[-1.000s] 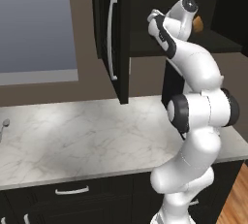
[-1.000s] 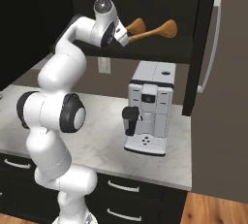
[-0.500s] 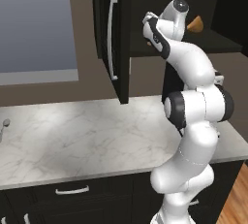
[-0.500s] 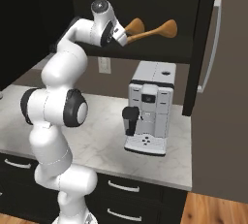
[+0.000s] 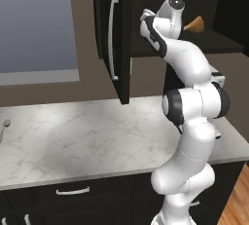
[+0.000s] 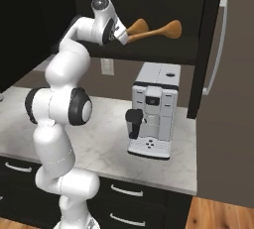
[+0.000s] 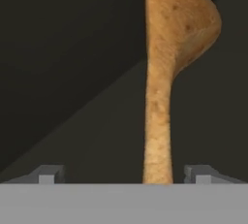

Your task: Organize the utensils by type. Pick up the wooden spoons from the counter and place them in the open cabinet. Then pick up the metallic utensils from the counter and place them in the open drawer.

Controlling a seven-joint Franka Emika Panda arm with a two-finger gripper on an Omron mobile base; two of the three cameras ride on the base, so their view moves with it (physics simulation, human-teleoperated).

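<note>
- hand view: nearest, the end effector point(image 7: 124, 174) is seen with its two tips spread wide, and the wooden spoon point(image 7: 162, 87) runs between them, touched by neither; it is judged released, not gripped.
- the spoon's handle points back at the end effector and its bowl points into the open cabinet point(image 7: 63, 48), as a spoon pushed in bowl first would lie.
- right base view: a second wooden spoon point(image 6: 138, 26) is seen just beside the first on the cabinet shelf point(image 6: 163, 54), which the hand view leaves out; the wooden part of the task is judged close to done.
- below stands a coffee machine point(image 6: 154, 109) on the desk point(image 6: 99, 143).
- left base view: only a spoon bowl is seen past the arm, beside the open cabinet door point(image 5: 113, 34).
</note>
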